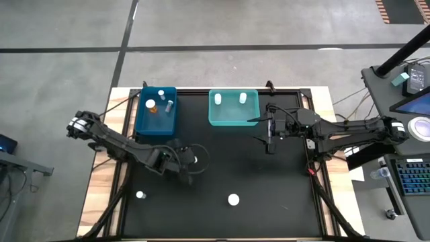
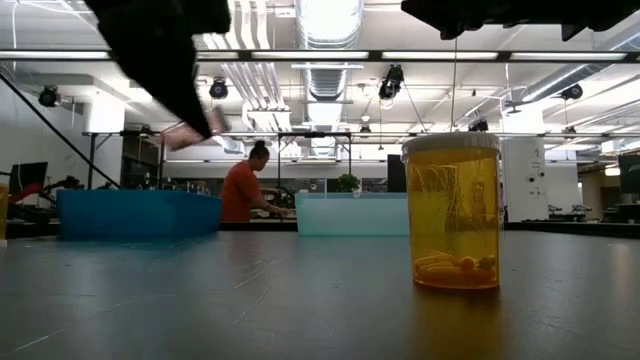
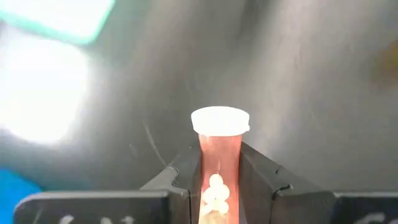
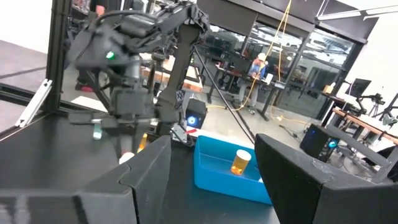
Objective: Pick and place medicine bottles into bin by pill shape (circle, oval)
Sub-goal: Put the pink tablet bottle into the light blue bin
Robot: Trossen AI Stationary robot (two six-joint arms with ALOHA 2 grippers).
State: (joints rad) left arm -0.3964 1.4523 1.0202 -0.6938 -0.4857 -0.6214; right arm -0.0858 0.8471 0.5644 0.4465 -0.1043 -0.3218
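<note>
— Amber plastic, white cap: that is the medicine bottle (image 3: 219,163) the left pincer (image 3: 219,186) is grasping, the two dark fingers (image 3: 185,180) clamped on its body just below the cap, a few pale round pills showing inside.

— Where is it over the surface (image 1: 269,181)?

— Mid-surface, in front of the blue bin (image 1: 156,111), which holds three bottles. The teal bin (image 1: 233,107) beside it holds two. Two more bottles stand loose near the front: a small one (image 1: 140,195) to the left and a larger one (image 1: 233,199) near the centre.

— How would you expect it to handle?

— Light and rigid, I judge, with a smooth round wall that could twist or slide between flat fingers. Holding the body under the cap looks sound: the cap's lip acts as a stop. Being so light, it may tip or roll when dropped.

— And the right arm?

— The right pincer (image 1: 270,136) hangs near the teal bin, fingers spread apart and holding nothing.
</note>
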